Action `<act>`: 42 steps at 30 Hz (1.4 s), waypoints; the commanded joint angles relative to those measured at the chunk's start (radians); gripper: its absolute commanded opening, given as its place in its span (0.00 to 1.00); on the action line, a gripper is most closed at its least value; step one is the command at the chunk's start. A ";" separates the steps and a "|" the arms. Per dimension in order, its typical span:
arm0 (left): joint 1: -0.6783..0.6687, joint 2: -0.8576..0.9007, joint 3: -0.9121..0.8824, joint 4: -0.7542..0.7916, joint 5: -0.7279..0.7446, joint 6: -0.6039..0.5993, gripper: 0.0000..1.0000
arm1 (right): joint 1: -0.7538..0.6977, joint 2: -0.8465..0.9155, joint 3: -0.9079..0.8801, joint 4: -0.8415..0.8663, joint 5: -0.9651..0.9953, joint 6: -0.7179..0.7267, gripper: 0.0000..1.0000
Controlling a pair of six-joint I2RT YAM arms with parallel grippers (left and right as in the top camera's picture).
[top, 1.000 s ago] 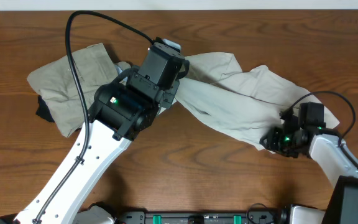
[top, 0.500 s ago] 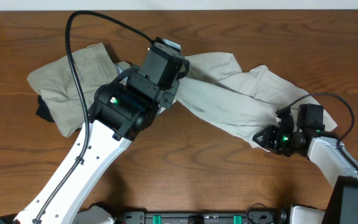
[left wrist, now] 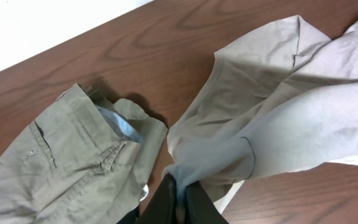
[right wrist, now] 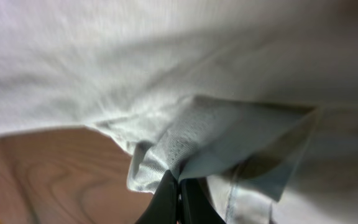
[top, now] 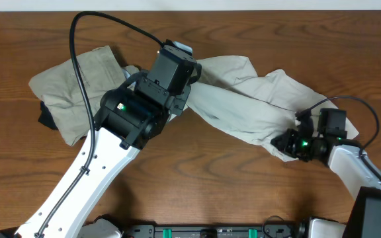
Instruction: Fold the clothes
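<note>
- Pale cream garment point(top: 243, 109) lies wrinkled on the wooden table point(top: 210, 192), running from table centre out toward 3 o'clock in the overhead view.
- Left gripper point(left wrist: 180, 191): fingers pressed close with a bunch of cream fabric pinched between them. It grips the garment's edge at the 9 o'clock end.
- Right gripper point(right wrist: 179, 186): fingers nearly together, clamped on a folded corner of the cream garment at its 4 o'clock end. Wood shows just below the cloth.
- Khaki-tan garment point(top: 71, 92) is crumpled at 10 o'clock on the table, touching the cream one near the left wrist.
- Left wrist view: khaki waistband lies open, showing pale blue lining point(left wrist: 114, 119).
- Dark cloth point(top: 45, 118) pokes out from under the khaki at its 9 o'clock edge.
</note>
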 commanded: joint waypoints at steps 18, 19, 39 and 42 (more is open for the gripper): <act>0.005 -0.009 0.018 0.013 -0.019 0.010 0.06 | -0.119 -0.028 0.128 -0.070 0.072 0.007 0.14; 0.005 -0.009 0.018 0.013 -0.019 0.010 0.06 | -0.119 -0.027 0.128 -0.088 0.083 -0.007 0.14; 0.005 -0.009 0.018 0.013 -0.019 0.010 0.06 | -0.096 -0.022 0.058 -0.283 0.093 -0.172 0.26; 0.005 -0.009 0.018 0.013 -0.019 0.010 0.06 | -0.096 -0.022 0.033 -0.240 0.045 -0.172 0.29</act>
